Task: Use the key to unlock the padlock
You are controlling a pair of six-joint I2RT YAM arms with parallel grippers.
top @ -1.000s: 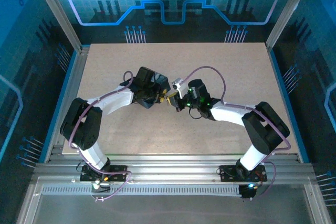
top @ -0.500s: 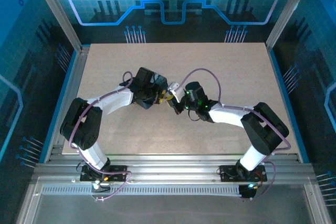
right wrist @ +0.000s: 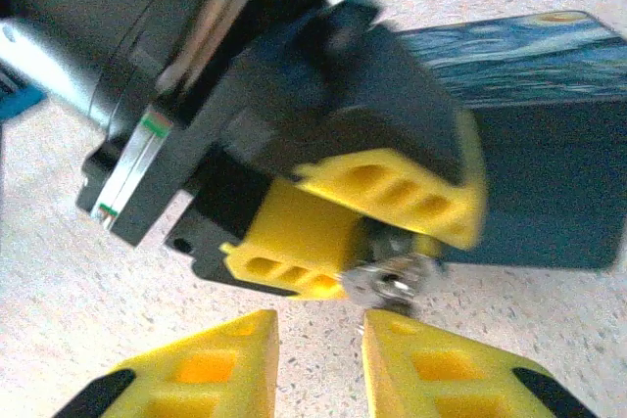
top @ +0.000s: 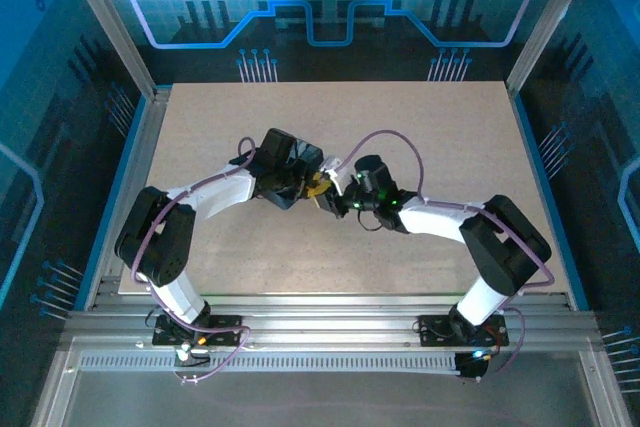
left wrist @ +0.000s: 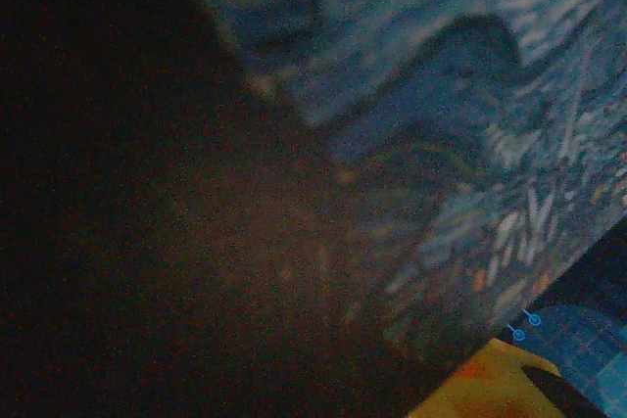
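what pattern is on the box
The box is dark blue with pale swirling brushstrokes; best in the left wrist view.

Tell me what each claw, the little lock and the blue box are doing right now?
left claw: shut on the padlock, a small silvery blur.
right claw: open, holding nothing.
padlock: locked or unlocked, too blurred to tell.
box: held up off the table, looks closed.

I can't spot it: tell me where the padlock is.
Right wrist view: the blurred silvery padlock sits pinched in the left gripper, just ahead of the right gripper, the blue box behind it.
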